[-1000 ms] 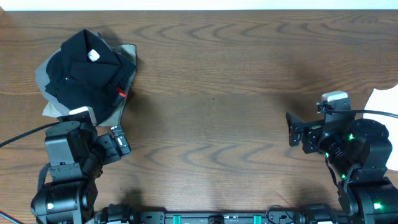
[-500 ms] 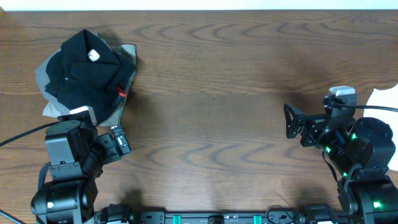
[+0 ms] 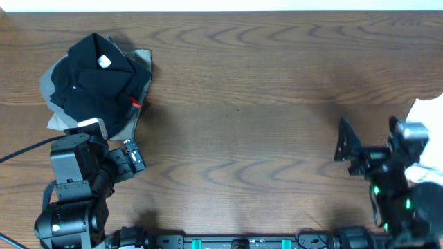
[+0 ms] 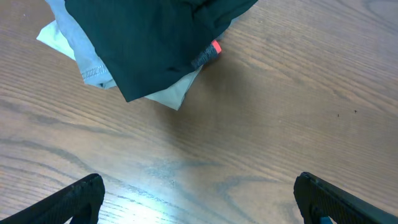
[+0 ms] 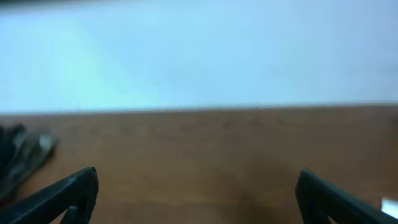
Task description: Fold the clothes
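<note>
A crumpled pile of clothes (image 3: 97, 83) lies at the table's far left: a black T-shirt with a small white neck label (image 3: 104, 61) on top, grey and tan pieces beneath, a red tag at its right edge. The left wrist view shows the pile's near corner (image 4: 143, 50) with the red tag. My left gripper (image 3: 131, 158) is open and empty just in front of the pile (image 4: 199, 199). My right gripper (image 3: 344, 142) is open and empty at the right side, its fingers wide apart in the blurred right wrist view (image 5: 199, 193). The pile's edge shows faintly at the left of that view (image 5: 22, 152).
A white piece (image 3: 428, 111) lies at the table's right edge beside the right arm. A black cable (image 3: 28, 149) runs to the left arm. The wooden table (image 3: 235, 104) stretches between the arms.
My right arm has risen and moved slightly to the right, its gripper swinging with it. The left arm and the pile have not moved.
</note>
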Tool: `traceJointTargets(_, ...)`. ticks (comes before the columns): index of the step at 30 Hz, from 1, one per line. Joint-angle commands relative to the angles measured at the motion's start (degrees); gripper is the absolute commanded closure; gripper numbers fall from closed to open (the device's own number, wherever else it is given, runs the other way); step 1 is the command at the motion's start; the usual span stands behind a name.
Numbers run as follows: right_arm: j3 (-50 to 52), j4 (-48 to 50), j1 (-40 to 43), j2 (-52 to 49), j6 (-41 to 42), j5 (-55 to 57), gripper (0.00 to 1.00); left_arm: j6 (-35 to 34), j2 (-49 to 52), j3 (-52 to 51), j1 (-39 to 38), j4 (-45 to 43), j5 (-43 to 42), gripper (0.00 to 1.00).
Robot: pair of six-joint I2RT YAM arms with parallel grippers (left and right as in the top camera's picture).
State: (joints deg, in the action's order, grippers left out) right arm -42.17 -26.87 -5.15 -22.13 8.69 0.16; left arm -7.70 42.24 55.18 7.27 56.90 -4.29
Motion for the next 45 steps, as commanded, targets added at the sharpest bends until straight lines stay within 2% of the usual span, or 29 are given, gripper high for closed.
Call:
traceJointTargets(1, 6.6, 2.5, -0.2, 6.9, -0.6, 2.4, 0.01, -0.5, 0.0, -0.1, -0.3, 0.0, -0.2, 0.02)
traceJointTargets(9, 21.6, 15.3, -0.5, 22.0, -0.6, 2.4, 0.01, -0.5, 0.0, -0.1, -0.3, 0.0, -0.2, 0.02)
traceJointTargets(14, 27.4, 28.2, -0.9, 21.9, -0.6, 2.6, 0.01, -0.5, 0.0, -0.1, -0.3, 0.0, -0.2, 0.02)
traceJointTargets(21, 42.2, 53.2, -0.9, 21.8, -0.6, 3.5, 0.01, -0.5, 0.0, -0.1, -0.3, 0.0, -0.2, 0.02)
traceJointTargets(27, 41.9, 48.7, -0.9, 21.8, 0.0, 3.5, 0.01, -0.5, 0.0, -0.1, -0.3, 0.0, -0.2, 0.02)
traceJointTargets(35, 41.9, 28.0, -0.9, 21.8, 0.1, 3.4, 0.01, -0.5, 0.0, -0.1, -0.3, 0.0, -0.2, 0.02)
traceJointTargets(40, 41.9, 25.5, -0.9, 21.8, 0.7, -1.2, 0.01, -0.5, 0.0, -0.1, -0.3, 0.0, -0.2, 0.02)
traceJointTargets(45, 41.9, 22.6, -0.9, 21.7, 0.7, -1.2, 0.01, -0.5, 0.0, -0.1, -0.3, 0.0, -0.2, 0.02)
